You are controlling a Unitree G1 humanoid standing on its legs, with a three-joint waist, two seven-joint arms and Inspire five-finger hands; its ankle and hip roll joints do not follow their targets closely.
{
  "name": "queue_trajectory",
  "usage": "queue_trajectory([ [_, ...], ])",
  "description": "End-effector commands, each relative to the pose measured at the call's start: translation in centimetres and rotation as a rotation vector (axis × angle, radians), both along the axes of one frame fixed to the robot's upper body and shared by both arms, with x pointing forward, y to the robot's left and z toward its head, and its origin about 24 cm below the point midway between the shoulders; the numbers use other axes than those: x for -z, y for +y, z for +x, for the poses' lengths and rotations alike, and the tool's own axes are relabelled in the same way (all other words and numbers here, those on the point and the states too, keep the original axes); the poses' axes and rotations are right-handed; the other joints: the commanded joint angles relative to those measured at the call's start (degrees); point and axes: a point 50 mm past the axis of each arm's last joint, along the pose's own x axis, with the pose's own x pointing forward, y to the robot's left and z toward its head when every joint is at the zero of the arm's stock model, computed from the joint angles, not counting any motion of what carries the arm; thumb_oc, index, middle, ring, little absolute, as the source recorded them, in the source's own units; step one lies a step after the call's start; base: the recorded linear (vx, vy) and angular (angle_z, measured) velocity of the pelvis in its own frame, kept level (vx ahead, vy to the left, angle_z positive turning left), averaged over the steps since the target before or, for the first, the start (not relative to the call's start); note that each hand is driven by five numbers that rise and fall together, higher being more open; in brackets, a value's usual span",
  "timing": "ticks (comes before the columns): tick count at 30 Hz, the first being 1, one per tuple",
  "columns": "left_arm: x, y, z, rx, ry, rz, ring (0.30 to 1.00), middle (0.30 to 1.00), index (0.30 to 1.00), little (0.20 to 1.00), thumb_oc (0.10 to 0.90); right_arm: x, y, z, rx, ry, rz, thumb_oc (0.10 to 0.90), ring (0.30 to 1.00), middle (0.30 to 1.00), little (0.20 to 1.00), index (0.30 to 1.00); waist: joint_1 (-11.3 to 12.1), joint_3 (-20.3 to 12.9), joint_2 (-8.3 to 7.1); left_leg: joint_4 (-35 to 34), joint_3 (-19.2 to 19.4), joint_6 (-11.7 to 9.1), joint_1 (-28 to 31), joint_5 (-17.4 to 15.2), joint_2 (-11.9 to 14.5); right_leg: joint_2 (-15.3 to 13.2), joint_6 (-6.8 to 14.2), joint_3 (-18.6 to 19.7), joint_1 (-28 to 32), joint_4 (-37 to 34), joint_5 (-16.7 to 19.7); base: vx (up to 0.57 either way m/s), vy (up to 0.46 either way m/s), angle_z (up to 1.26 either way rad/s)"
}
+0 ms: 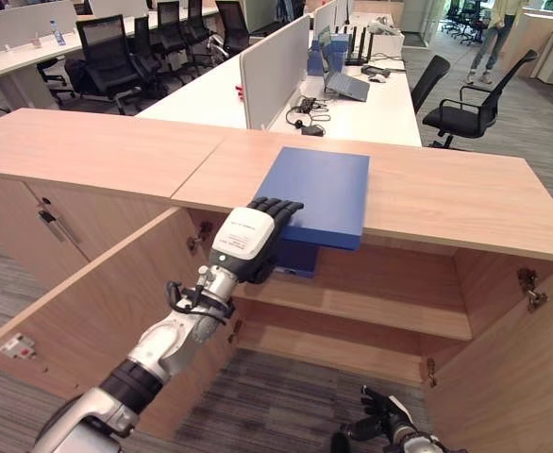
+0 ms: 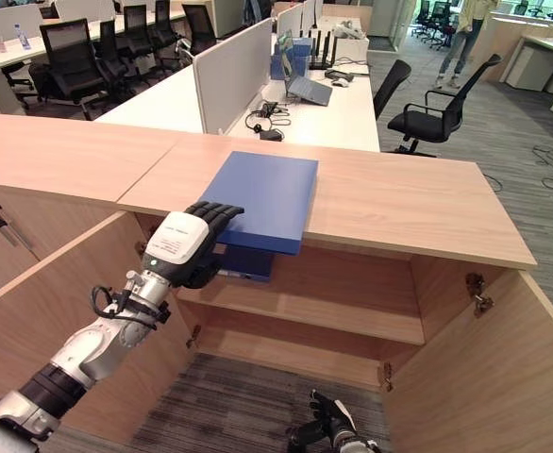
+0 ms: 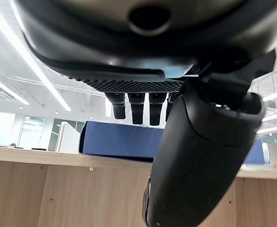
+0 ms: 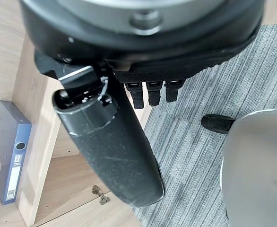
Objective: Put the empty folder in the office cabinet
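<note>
Up at the front edge of the cabinet top [image 1: 446, 189], the left hand [image 1: 250, 241] is raised on a bent, outstretched arm, its back turned upward and its fingers [image 1: 278, 207] held fairly straight just above the near edge of the blue folder [image 1: 324, 189]. In the left wrist view the fingers [image 3: 137, 105] are seen reaching over the folder's near edge [image 3: 115, 139] while the thumb is held below, under the lip of the top; whether the thumb presses the folder cannot be told. The folder is lying flat on the cabinet top, its near end hanging over the open cabinet. Just below it, a second blue binder [image 1: 295, 257] is resting on the upper shelf [image 1: 371, 307] inside, and it is shown on that shelf in the right wrist view [image 4: 8, 151] too. The right hand [image 1: 382, 415] is held low near the grey carpet [image 1: 276, 406], in front of the open cabinet, its fingers [image 4: 149, 92] loosely extended and nothing held in them
</note>
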Motion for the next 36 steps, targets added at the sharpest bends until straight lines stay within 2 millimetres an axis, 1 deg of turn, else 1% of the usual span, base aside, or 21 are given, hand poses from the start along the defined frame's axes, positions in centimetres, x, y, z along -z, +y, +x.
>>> queue_trajectory([
  [1, -6.2, -0.1, 3.6, -0.066, -0.258, 0.028, 0.900, 0.900, 0.900, 0.900, 0.800, -1.7, -0.8, 3.5, -0.064, -0.136, -0.043, 0.800, 0.900, 0.900, 0.900, 0.900, -0.5, -1.5, 1.56, -0.4, -5.8, -0.6, -1.9, -4.9, 0.7, 0.2, 5.2, -3.2, 5.9, 0.4, -7.8, 0.00, 0.000, 0.00],
  [3, -6.1, -0.1, 3.8, -0.073, -0.256, 0.038, 0.900, 0.900, 0.900, 0.900, 0.800, -1.7, -0.8, 3.5, -0.065, -0.136, -0.043, 0.800, 0.900, 0.900, 0.900, 0.900, -0.6, -1.5, 1.59, -0.4, -5.7, -0.6, -1.9, -4.9, 0.7, 0.2, 5.2, -3.2, 5.9, 0.4, -7.8, 0.00, 0.000, 0.00],
  [5, -6.2, 0.3, 4.8, -0.117, -0.269, 0.102, 0.900, 0.900, 0.900, 0.900, 0.800, -1.7, -0.8, 3.5, -0.074, -0.137, -0.049, 0.800, 0.900, 0.900, 0.900, 0.900, -0.9, -1.6, 1.54, -0.4, -5.4, -0.6, -1.8, -5.0, 0.7, 0.3, 5.2, -3.1, 6.0, 0.4, -7.8, 0.00, 0.000, 0.00],
  [8, -6.4, 0.5, 5.5, -0.156, -0.281, 0.137, 0.900, 0.900, 0.900, 0.900, 0.800, -1.7, -0.7, 3.5, -0.083, -0.137, -0.053, 0.800, 0.900, 0.900, 0.900, 0.900, -1.2, -1.6, 1.56, -0.4, -5.3, -0.7, -1.7, -4.9, 0.7, 0.3, 5.2, -3.0, 5.9, 0.4, -7.7, 0.00, 0.000, 0.00],
  [9, -6.5, 0.5, 5.7, -0.166, -0.288, 0.142, 0.575, 0.575, 0.575, 0.575, 0.584, -1.7, -0.8, 3.5, -0.082, -0.135, -0.054, 0.800, 0.900, 0.900, 0.900, 0.900, -1.3, -1.6, 1.53, -0.4, -5.3, -0.6, -1.7, -5.0, 0.7, 0.3, 5.2, -3.1, 5.9, 0.4, -7.7, 0.00, 0.000, 0.00],
  [10, -6.6, 0.7, 5.9, -0.186, -0.293, 0.147, 0.300, 0.300, 0.300, 0.300, 0.400, -1.7, -0.8, 3.5, -0.081, -0.135, -0.057, 0.800, 0.900, 0.900, 0.900, 0.900, -1.4, -1.6, 1.51, -0.4, -5.2, -0.6, -1.7, -5.0, 0.7, 0.3, 5.2, -3.0, 5.8, 0.4, -7.7, 0.00, 0.000, 0.00],
  [15, -6.0, 1.0, 5.9, -0.228, -0.288, 0.105, 0.300, 0.300, 0.300, 0.300, 0.400, -1.5, -0.9, 3.3, -0.070, -0.127, -0.067, 0.800, 0.900, 0.900, 0.900, 0.900, -1.4, -1.5, 1.34, -0.4, -5.0, -0.6, -1.6, -5.1, 0.8, 0.3, 5.3, -3.0, 5.8, 0.4, -7.7, 0.00, 0.000, 0.00],
  [20, -4.7, 0.9, 5.4, -0.213, -0.256, 0.102, 0.300, 0.300, 0.300, 0.300, 0.400, -1.3, -0.9, 3.3, -0.060, -0.116, -0.075, 0.800, 0.900, 0.900, 0.900, 0.900, -1.3, -1.5, 1.23, -0.4, -4.9, -0.5, -1.3, -5.3, 0.7, 0.4, 5.2, -2.8, 6.0, 0.4, -7.8, 0.01, 0.003, -0.03],
  [26, -3.4, 1.1, 5.3, -0.234, -0.215, 0.089, 0.300, 0.300, 0.300, 0.300, 0.400, -1.2, -0.8, 3.2, -0.060, -0.114, -0.078, 0.800, 0.900, 0.900, 0.900, 0.900, -1.3, -1.6, 1.10, -0.4, -4.7, -0.5, -1.2, -5.3, 0.7, 0.4, 5.2, -2.7, 6.1, 0.4, -7.8, 0.00, 0.000, 0.00],
  [28, -3.1, 1.1, 5.3, -0.245, -0.204, 0.063, 0.300, 0.300, 0.300, 0.300, 0.400, -1.2, -0.8, 3.1, -0.057, -0.111, -0.082, 0.800, 0.900, 0.900, 0.900, 0.900, -1.3, -1.6, 1.04, -0.4, -4.7, -0.5, -1.2, -5.2, 0.6, 0.4, 5.1, -2.8, 6.1, 0.4, -7.8, 0.00, 0.000, 0.00],
  [30, -3.2, 0.8, 5.1, -0.231, -0.200, -0.001, 0.300, 0.300, 0.300, 0.300, 0.400, -1.1, -0.8, 3.0, -0.053, -0.107, -0.084, 0.800, 0.900, 0.900, 0.900, 0.900, -1.2, -1.5, 0.95, -0.4, -4.8, -0.5, -1.3, -5.2, 0.6, 0.4, 5.1, -2.7, 6.1, 0.4, -7.8, 0.00, 0.000, 0.00],
  [31, -3.5, 0.3, 4.7, -0.200, -0.196, -0.056, 0.300, 0.300, 0.300, 0.300, 0.400, -1.1, -0.9, 3.0, -0.049, -0.104, -0.087, 0.800, 0.900, 0.900, 0.900, 0.900, -1.1, -1.4, 0.93, -0.4, -4.9, -0.5, -1.3, -5.1, 0.6, 0.3, 5.0, -2.8, 6.1, 0.4, -7.8, 0.00, 0.000, 0.00],
  [33, -4.5, -1.2, 3.4, -0.083, -0.196, -0.178, 0.300, 0.300, 0.300, 0.300, 0.400, -1.1, -1.0, 3.0, -0.040, -0.101, -0.091, 0.800, 0.900, 0.900, 0.900, 0.900, -0.6, -1.1, 0.87, -0.4, -5.3, -0.4, -1.5, -5.1, 0.6, 0.3, 5.0, -3.0, 6.1, 0.4, -7.8, 0.00, 0.000, 0.00],
  [34, -5.1, -2.1, 2.2, 0.009, -0.177, -0.252, 0.300, 0.300, 0.300, 0.300, 0.400, -1.1, -1.2, 3.2, -0.028, -0.104, -0.094, 0.800, 0.900, 0.900, 0.900, 0.900, -0.3, -1.0, 0.88, -0.4, -5.5, -0.4, -1.6, -5.0, 0.6, 0.3, 4.9, -3.1, 6.0, 0.4, -7.8, 0.00, 0.000, 0.00],
  [35, -5.1, -2.0, 2.0, 0.008, -0.173, -0.253, 0.300, 0.300, 0.300, 0.300, 0.400, -1.1, -1.2, 3.1, -0.030, -0.102, -0.094, 0.800, 0.900, 0.900, 0.900, 0.900, -0.4, -1.0, 0.90, -0.4, -5.5, -0.4, -1.6, -5.0, 0.6, 0.3, 4.9, -3.1, 6.0, 0.4, -7.8, 0.00, 0.000, 0.00],
  [36, -6.0, -2.9, 0.1, 0.136, -0.168, -0.296, 0.300, 0.300, 0.300, 0.300, 0.400, -1.1, -1.3, 3.1, -0.014, -0.096, -0.091, 0.800, 0.900, 0.900, 0.900, 0.900, 0.1, -0.8, 0.98, -0.4, -5.7, -0.4, -1.7, -5.0, 0.6, 0.3, 4.9, -3.2, 6.0, 0.4, -7.7, 0.00, 0.004, 0.04],
])
